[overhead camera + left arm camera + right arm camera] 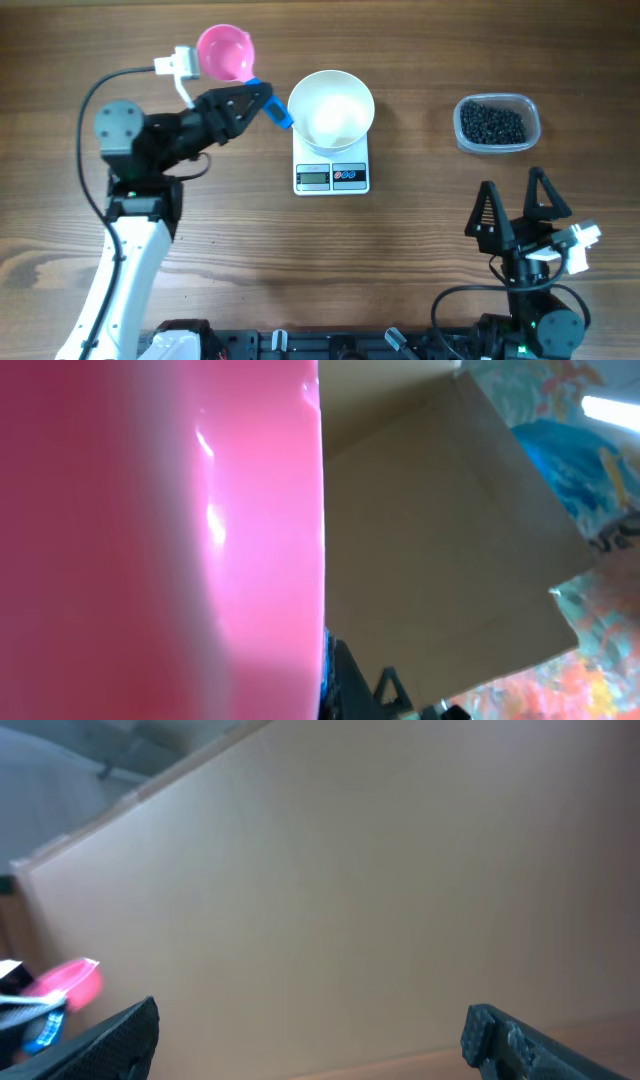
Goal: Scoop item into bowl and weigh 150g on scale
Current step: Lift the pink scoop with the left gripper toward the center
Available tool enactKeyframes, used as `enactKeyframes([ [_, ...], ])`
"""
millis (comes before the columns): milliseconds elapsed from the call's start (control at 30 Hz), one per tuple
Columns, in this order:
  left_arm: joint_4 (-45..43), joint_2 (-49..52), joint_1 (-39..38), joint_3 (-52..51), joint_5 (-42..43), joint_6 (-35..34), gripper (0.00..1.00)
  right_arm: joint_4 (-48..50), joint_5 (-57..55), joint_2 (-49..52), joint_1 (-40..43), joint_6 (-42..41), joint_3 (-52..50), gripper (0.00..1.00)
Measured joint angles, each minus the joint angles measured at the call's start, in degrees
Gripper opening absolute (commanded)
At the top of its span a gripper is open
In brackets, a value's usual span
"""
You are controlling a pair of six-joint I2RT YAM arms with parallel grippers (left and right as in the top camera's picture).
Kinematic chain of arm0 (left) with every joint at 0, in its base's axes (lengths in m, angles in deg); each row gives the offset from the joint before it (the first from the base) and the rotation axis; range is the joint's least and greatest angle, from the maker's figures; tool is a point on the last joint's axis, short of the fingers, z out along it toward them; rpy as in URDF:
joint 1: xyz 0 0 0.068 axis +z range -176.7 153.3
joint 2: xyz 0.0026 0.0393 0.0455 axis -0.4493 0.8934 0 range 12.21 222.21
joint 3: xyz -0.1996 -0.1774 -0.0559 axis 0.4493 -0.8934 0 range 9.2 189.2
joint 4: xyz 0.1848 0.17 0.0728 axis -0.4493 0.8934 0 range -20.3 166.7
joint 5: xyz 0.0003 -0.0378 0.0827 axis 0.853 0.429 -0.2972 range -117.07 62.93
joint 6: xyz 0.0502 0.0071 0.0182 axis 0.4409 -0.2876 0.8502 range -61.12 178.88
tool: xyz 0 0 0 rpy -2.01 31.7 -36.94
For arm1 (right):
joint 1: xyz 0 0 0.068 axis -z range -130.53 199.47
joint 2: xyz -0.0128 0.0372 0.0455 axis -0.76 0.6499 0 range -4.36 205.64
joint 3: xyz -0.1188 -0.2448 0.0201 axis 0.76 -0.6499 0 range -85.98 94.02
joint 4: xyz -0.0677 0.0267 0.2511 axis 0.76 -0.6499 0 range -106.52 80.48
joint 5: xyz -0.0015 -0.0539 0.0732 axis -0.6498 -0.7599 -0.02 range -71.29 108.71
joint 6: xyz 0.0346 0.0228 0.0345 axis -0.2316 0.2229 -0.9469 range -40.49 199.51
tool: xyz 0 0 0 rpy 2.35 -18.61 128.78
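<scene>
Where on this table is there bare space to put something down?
Bare wood lies between the scale and the clear tub of beads, and on the scale's display side, across to the right gripper. It is crowded where the left gripper, holding the pink scoop, sits close beside the bowl.

Brown wood-grain table (300,260), pink scoop (225,52) with a short blue handle just left of the bowl, clear rounded-rectangular plastic tub (536,125) at the far right, plain cardboard panel (440,540) filling the wrist views, blue-and-orange patterned surface (590,450) beyond its edge.
</scene>
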Motion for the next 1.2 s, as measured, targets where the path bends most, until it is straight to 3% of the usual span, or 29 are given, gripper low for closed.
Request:
enactKeyframes([
  [167, -5.3, 0.0, -12.9, 0.0, -12.3, 0.6, 0.04, -3.0, 5.4, 4.5, 0.0, -11.9, 4.4, 1.0],
  [300, -9.1, -0.1, -19.1, 0.0, -17.0, 3.7, 0.04, -2.7, 14.9, 19.1, 0.0, -13.4, 17.4, 1.0],
  [400, -9.3, -0.1, -19.6, 0.0, -18.9, 4.7, 0.04, 4.1, 21.2, 28.7, -0.1, -15.7, 23.6, 0.97],
  [467, -10.3, 0.0, -19.6, 0.0, -19.4, 4.8, 0.04, 9.1, 21.9, 34.4, -0.1, -23.5, 23.7, 0.9],
  [567, -12.4, -0.1, -19.6, 0.0, -20.6, 4.9, 0.04, 25.4, 24.3, 44.7, -1.7, -36.3, 23.9, 0.88],
  [667, -12.6, -0.1, -19.6, 0.0, -22.1, 4.9, 0.04, 34.0, 28.9, 58.4, -8.3, -47.8, 27.9, 0.89],
  [800, -12.6, -0.1, -19.6, 0.0, -22.5, 4.9, 0.04, 40.4, 31.1, 72.5, -18.4, -52.5, 34.9, 0.89],
  [967, -12.6, -0.1, -19.6, 0.0, -23.8, -0.5, 0.04, 40.8, 29.2, 75.4, -21.4, -55.7, 36.0, 0.88],
  [1200, -12.6, -0.1, -22.8, 0.0, -26.8, -7.1, 0.04, 39.9, 21.9, 75.4, -29.0, -55.0, 36.1, 0.61],
])
